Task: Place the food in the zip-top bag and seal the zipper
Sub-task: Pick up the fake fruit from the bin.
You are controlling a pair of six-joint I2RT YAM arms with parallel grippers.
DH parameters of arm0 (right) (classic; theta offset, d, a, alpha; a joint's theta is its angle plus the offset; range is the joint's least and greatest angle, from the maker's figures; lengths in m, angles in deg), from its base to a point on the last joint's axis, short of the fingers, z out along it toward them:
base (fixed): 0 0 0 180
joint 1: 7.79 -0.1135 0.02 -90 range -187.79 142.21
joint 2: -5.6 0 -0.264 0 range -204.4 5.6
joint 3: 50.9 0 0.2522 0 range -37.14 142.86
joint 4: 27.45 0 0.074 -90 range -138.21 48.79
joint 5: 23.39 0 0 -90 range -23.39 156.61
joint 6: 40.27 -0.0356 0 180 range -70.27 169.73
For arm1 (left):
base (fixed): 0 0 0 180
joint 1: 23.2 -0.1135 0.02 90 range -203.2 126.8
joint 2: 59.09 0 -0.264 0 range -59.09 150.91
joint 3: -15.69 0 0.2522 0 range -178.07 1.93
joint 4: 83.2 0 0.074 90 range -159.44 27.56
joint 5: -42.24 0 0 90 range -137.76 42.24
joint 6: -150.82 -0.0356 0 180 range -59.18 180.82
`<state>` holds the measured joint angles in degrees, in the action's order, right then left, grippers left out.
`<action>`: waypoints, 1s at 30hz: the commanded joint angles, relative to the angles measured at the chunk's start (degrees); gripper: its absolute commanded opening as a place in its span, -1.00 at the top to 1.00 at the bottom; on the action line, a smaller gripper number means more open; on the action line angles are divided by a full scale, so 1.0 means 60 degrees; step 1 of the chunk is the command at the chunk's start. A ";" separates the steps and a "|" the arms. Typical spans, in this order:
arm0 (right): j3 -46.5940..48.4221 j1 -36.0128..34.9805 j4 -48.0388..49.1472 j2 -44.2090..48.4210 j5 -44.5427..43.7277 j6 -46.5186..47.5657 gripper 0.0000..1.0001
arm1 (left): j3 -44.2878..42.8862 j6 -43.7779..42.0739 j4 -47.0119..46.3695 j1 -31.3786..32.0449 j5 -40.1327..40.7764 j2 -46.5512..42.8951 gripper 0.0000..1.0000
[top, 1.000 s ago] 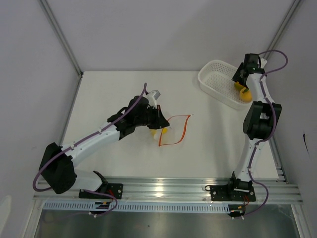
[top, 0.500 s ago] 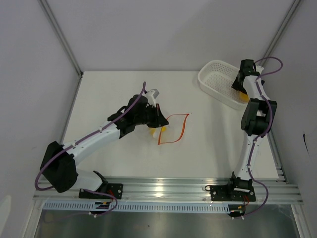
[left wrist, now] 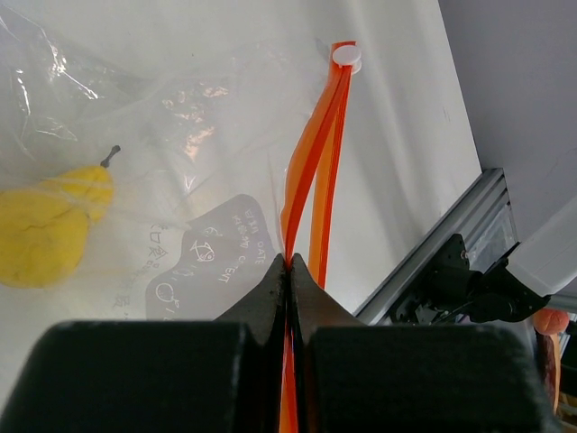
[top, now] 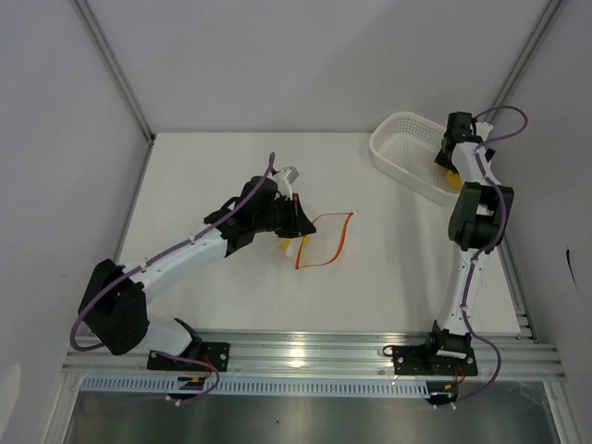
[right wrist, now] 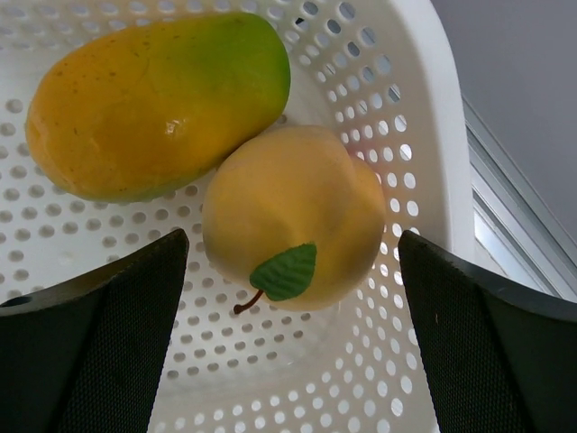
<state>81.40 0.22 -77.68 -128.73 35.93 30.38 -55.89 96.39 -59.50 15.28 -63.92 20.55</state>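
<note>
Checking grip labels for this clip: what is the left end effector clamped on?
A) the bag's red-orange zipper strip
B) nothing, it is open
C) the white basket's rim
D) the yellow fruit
A: in the left wrist view the left end effector is shut with the zipper strip pinched between its fingers, while the yellow fruit lies apart to one side.

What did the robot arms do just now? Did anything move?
The right gripper moved a little farther back over the white basket as its arm drew in. It stayed open and grabbed nothing. The mango and the round yellow fruit still lie in the basket. The left gripper stayed shut on the zipper, and the bag hardly moved.
</note>
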 commanded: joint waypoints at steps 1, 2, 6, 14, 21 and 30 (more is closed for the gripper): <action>0.0560 0.0042 0.0336 -0.0259 -0.0366 0.0032 -0.99 | -0.0119 0.0048 -0.0381 -0.0100 -0.0294 0.0189 0.99; 0.0532 0.0042 0.0379 -0.0260 -0.0424 0.0018 -0.99 | -0.0133 0.0048 -0.0381 -0.0085 -0.0309 0.0247 0.99; 0.0370 0.0057 0.0702 -0.0289 -0.0512 0.0106 -0.99 | -0.0148 0.0048 -0.0396 -0.0100 -0.0294 0.0321 0.99; 0.0136 0.0071 0.1038 -0.0303 -0.0703 0.0193 -0.73 | -0.0207 0.0063 -0.0352 -0.0100 -0.0309 0.0424 0.99; -0.0142 0.0115 0.1082 -0.0070 -0.0410 -0.0055 -0.13 | -0.0236 0.0121 -0.0352 -0.0100 -0.0323 0.0365 0.99; -0.0376 0.0174 0.0863 0.0428 -0.0322 -0.0348 0.63 | -0.0133 0.0136 -0.0293 -0.0085 -0.0309 0.0087 0.99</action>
<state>80.57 0.70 -71.99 -129.80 34.10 30.27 -55.91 96.83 -59.92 15.23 -64.95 23.08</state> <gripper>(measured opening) 0.724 0.006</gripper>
